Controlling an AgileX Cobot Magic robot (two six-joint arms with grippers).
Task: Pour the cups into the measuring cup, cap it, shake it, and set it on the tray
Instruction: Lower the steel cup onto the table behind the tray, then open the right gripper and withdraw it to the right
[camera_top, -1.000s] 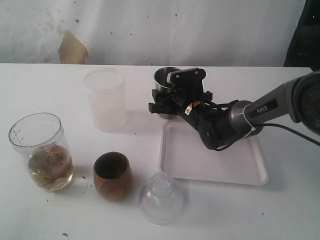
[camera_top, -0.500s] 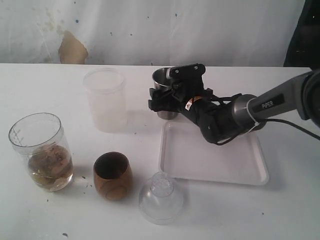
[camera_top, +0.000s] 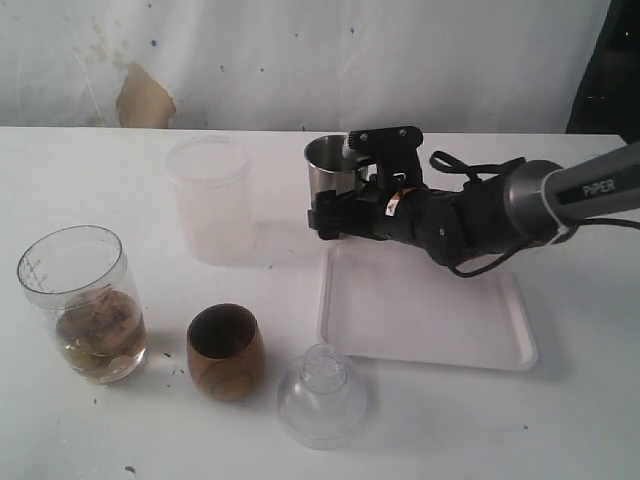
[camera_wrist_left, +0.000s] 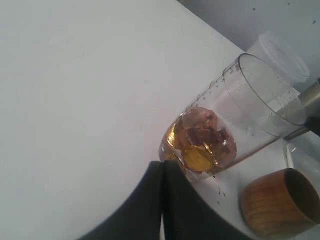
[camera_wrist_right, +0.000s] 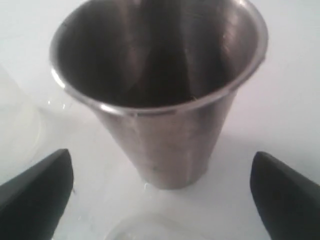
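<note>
- Opened the right gripper (camera_wrist_right: 160, 197) wider around the steel tumbler (camera_top: 327, 168) over the last second and swung the arm flatter above the far edge of the tray (camera_top: 430, 340); left the tumbler in much the same spot.
- Stands upright on the table (camera_top: 560, 420), just off the tray's far left corner; looks empty inside in the right wrist view.
- Spread wide at the right gripper, with both fingertips clear of the tumbler's sides and nothing held.
- Judged as the release of the tumbler after its pour, so pouring seems about done.
- Shows gold-wrapped and brown pieces at the bottom of the measuring cup (camera_top: 80, 300), upright near the table's left edge with no cap on.
- Cannot tell whether the wooden cup (camera_top: 225, 352), upright just right of the measuring cup, has been emptied.
- Shut tight on nothing at the left gripper (camera_wrist_left: 161, 200), pointed toward the measuring cup and out of the exterior view.
- Next, probably: fetch the clear domed lid (camera_top: 322, 395), lying in front of the tray beside the wooden cup, and seat it squarely on the measuring cup's open mouth. Calls for a steadying hold, since those smooth round walls may slip.
</note>
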